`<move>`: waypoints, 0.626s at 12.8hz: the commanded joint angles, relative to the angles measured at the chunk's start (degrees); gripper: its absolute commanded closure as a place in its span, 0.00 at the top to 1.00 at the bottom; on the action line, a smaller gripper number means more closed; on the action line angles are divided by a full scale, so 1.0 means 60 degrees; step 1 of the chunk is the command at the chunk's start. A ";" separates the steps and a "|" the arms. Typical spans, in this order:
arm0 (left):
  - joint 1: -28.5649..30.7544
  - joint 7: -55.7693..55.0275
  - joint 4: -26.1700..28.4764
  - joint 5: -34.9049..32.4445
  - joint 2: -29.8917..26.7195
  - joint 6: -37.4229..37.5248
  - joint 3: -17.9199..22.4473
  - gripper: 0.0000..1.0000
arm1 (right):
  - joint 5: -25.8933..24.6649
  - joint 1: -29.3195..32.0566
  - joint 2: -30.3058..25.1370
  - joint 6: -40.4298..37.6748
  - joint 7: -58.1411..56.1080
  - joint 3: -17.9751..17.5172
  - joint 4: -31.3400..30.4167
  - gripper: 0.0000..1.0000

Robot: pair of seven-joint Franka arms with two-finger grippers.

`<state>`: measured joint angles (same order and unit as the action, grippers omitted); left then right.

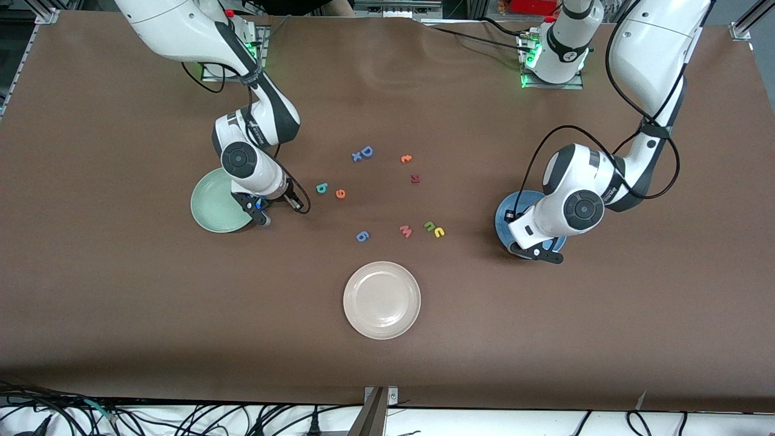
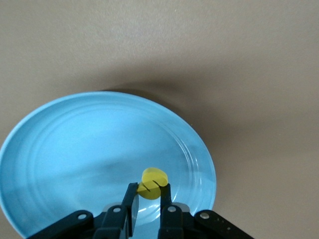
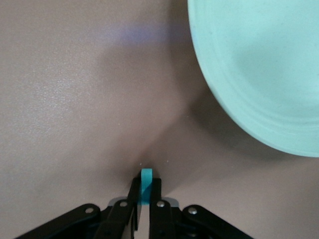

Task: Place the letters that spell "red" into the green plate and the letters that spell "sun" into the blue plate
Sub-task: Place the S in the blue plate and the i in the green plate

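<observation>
My left gripper (image 2: 148, 191) is shut on the yellow "s" (image 2: 152, 181) and hangs over the blue plate (image 2: 65, 149). In the front view that gripper (image 1: 533, 249) covers most of the blue plate (image 1: 505, 212). My right gripper (image 3: 146, 186) is shut on the thin teal "r" (image 3: 146, 180), low over the brown cloth just beside the green plate (image 3: 259, 64). From the front, the right gripper (image 1: 264, 219) sits at the green plate's (image 1: 212, 209) rim. On the table lie the teal "d" (image 1: 321, 188), orange "e" (image 1: 340, 194), green arch (image 1: 429, 226) and yellow arch (image 1: 439, 232).
A cream-white plate (image 1: 381, 300) stands nearest the front camera. Other loose letters lie mid-table: a blue "D" (image 1: 366, 151), an orange letter (image 1: 406, 158), a dark red one (image 1: 415, 178), a blue "6" (image 1: 361, 236) and a pinkish "w" (image 1: 405, 231).
</observation>
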<state>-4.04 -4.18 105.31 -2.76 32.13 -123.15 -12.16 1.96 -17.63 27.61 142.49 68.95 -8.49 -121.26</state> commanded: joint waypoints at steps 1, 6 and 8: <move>0.0102 0.0081 -0.0062 -0.0170 0.0080 0.0046 -0.0082 0.99 | -0.0136 -0.0036 0.0014 -0.0294 -0.0211 0.0082 0.0009 0.05; -0.0060 -0.0051 -0.0179 -0.0155 0.0007 0.0061 -0.0256 1.00 | -0.0122 -0.0006 -0.0923 -0.2869 -0.2024 0.0842 0.0740 0.05; -0.0103 -0.0138 -0.0485 -0.0170 0.0007 0.0061 -0.0725 1.00 | -0.0136 0.0008 -0.1187 -0.3328 -0.3223 0.1267 0.0771 0.05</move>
<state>-4.15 -4.21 104.16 -2.76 32.69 -123.40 -14.40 1.79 -17.47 22.72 125.43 55.25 -2.83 -116.45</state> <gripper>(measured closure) 0.022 0.899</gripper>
